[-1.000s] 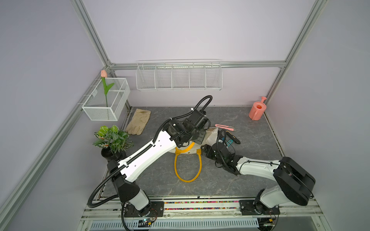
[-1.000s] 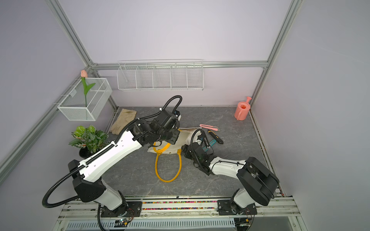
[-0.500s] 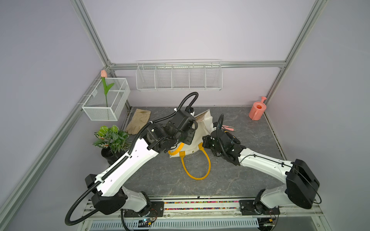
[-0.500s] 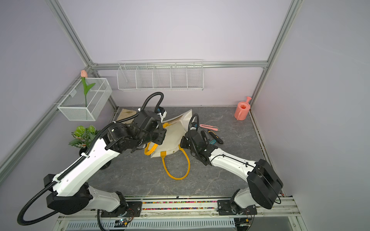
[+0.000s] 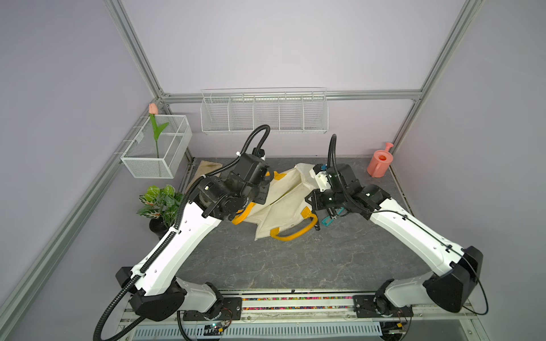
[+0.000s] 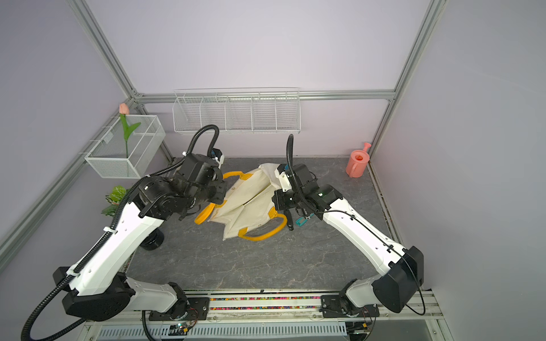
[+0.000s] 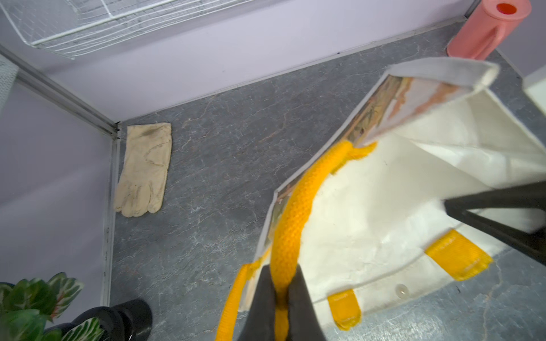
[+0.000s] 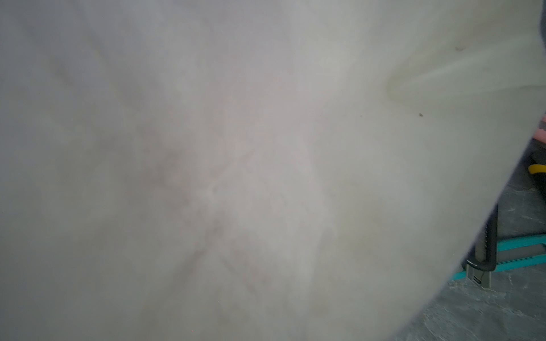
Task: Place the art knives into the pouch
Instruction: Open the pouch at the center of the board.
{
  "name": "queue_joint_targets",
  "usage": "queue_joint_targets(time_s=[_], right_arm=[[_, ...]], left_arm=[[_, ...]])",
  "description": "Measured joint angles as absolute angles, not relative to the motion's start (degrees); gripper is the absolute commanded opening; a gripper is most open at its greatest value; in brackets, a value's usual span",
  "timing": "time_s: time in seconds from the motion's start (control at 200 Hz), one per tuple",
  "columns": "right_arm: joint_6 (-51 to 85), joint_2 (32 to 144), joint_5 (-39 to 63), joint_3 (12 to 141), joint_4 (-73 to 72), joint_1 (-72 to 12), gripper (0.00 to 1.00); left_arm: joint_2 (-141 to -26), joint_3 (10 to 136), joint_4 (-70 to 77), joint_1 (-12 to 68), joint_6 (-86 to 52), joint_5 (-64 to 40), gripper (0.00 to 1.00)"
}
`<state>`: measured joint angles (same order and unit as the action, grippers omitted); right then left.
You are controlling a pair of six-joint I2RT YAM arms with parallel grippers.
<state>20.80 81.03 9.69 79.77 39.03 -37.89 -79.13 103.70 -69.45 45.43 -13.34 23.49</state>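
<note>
The cream pouch (image 5: 283,203) (image 6: 251,200) is stretched between my two arms with its mouth spread, plain inside showing. My left gripper (image 7: 282,270) is shut on one yellow-orange handle (image 7: 298,206) and holds it up. My right gripper (image 5: 311,200) sits at the pouch's right rim. Its dark fingers (image 7: 484,206) meet on the fabric, shut. Cream cloth (image 8: 236,162) fills the right wrist view and hides those jaws. The other handle (image 5: 295,234) hangs from the pouch's near edge. A teal art knife (image 5: 328,220) (image 8: 520,254) lies on the table under my right wrist, crossed by a dark grey one (image 8: 489,245).
A pink watering can (image 5: 379,161) stands at the back right. A cream glove (image 7: 144,171) lies in the back left corner, with a potted plant (image 5: 159,200) in front of it. A wire rack (image 5: 263,113) and a mesh box with a tulip (image 5: 156,150) hang on the walls.
My right gripper has shut on the pouch's rim. Both arms have drawn apart and lifted, so the pouch went from lying flat to being spread open. The left arm carried its handle leftward.
</note>
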Motion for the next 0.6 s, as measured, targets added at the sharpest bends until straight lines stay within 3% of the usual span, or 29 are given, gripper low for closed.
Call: queue_joint_targets(time_s=[0.07, 0.2, 0.305, 0.425, 0.6], right_arm=[[18.52, 81.34, 11.99, 80.95, 41.34, -37.30, 0.07], [14.48, 84.20, 16.80, 82.59, 43.88, -36.84, 0.07], [11.44, 87.53, 19.92, 83.07, 45.47, -36.84, 0.07], [8.21, 91.13, 22.44, 83.81, 46.98, -36.84, 0.07], [5.72, 94.35, 24.21, 85.54, 48.93, -36.84, 0.07]], left_arm=[[-79.13, 104.31, -69.58, 44.01, -12.78, 22.92, 0.01], [-79.61, 104.44, -69.63, 41.06, -11.40, 21.58, 0.37], [-80.82, 104.12, -69.12, 37.60, -10.44, 19.94, 0.55], [-81.65, 100.47, -67.11, 35.29, -10.15, 18.33, 0.63], [-84.09, 94.26, -63.35, 35.24, -10.24, 16.29, 0.65]])
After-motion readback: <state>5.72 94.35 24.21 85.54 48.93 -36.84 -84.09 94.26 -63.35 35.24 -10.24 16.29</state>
